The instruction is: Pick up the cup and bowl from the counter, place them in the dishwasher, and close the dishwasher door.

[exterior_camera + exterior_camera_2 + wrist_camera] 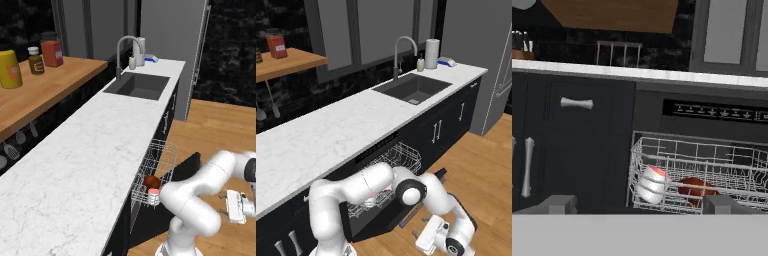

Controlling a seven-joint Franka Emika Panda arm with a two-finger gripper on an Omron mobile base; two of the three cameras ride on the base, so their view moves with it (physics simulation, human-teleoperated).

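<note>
Cup (650, 183) and bowl (695, 190) racked beyond open tool (639, 204).

Yellow jar (10, 69), red canister (52, 53) on wooden shelf (50, 85).

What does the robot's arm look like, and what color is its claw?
The arm is smooth, shiny white, built from fat rounded tube sections with dark rings at the joints. The claw is a blocky white hand, and its two small fingertips look dark grey.
</note>
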